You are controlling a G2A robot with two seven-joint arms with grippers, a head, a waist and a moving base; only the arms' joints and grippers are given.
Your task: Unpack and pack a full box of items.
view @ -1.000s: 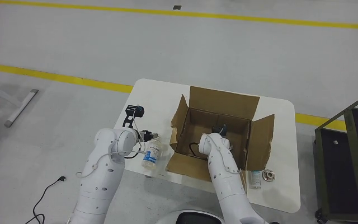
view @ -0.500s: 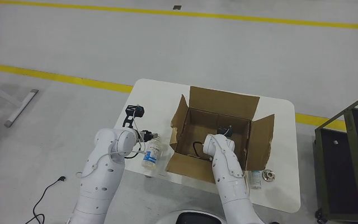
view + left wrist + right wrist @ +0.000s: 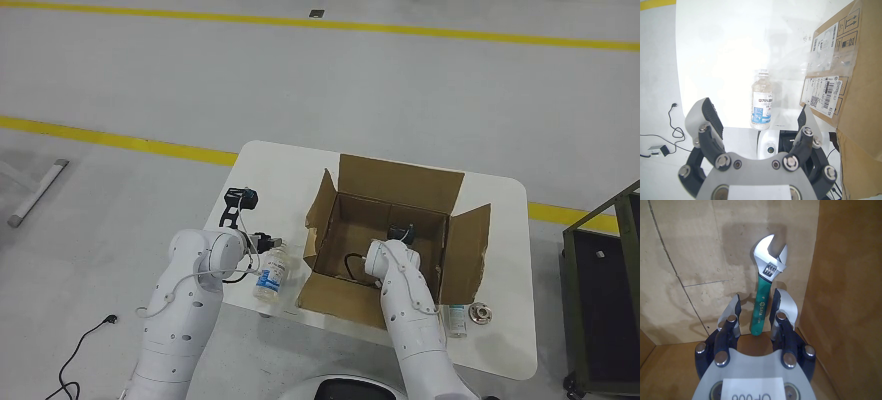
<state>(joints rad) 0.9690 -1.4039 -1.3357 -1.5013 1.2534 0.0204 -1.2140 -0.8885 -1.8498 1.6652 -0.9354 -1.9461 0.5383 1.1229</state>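
Right wrist view: an adjustable wrench [image 3: 763,285], silver head and green handle, lies flat on the cardboard box [image 3: 838,275] floor. The right gripper [image 3: 757,293] is part-open astride the handle, not clamping it. The left gripper [image 3: 756,104] gapes wide and empty over a clear bottle [image 3: 762,98] on the desk [image 3: 725,47], left of the box.

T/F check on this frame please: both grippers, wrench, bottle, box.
1. The right gripper is inside the cardboard box. True.
2. The right gripper is shut on the wrench. False: its fingers stand open on either side of the green handle.
3. The bottle is in the cardboard box. False: it lies on the table, outside the box, near the table's edge.
4. The left gripper is open and holds nothing. True.
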